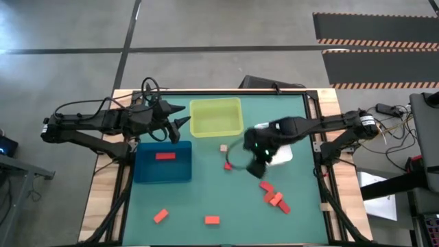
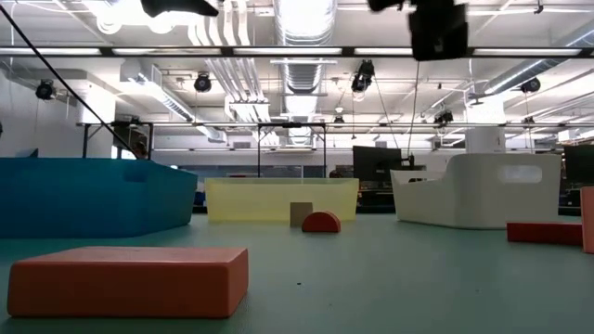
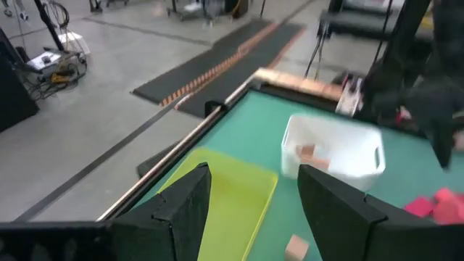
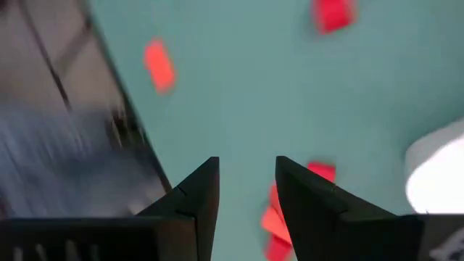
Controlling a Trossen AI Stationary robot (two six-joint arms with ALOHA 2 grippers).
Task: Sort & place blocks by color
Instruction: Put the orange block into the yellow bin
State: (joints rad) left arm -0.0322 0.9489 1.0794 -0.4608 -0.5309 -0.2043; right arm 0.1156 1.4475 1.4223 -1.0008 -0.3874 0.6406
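Red blocks lie flat on the green mat: a cluster (image 1: 272, 196) near the right side, two (image 1: 160, 216) (image 1: 212, 220) by the near edge, and a small one (image 1: 228, 166) at the middle. A tan cube (image 1: 223, 148) sits beside that one. One red block (image 1: 164, 156) lies in the blue tray (image 1: 145, 171), and a tan block (image 3: 308, 152) lies in the white tray (image 3: 366, 163). My right gripper (image 1: 255, 165) hangs open above the mat, between the small red block and the cluster. My left gripper (image 1: 180, 116) is open and empty in the air beside the yellow-green tray (image 1: 216, 116).
The white tray (image 1: 282, 155) is partly hidden under my right arm. The three trays take up the middle and far part of the mat. A large red block (image 2: 130, 278) lies close to the low camera. Wooden borders edge the mat on both sides.
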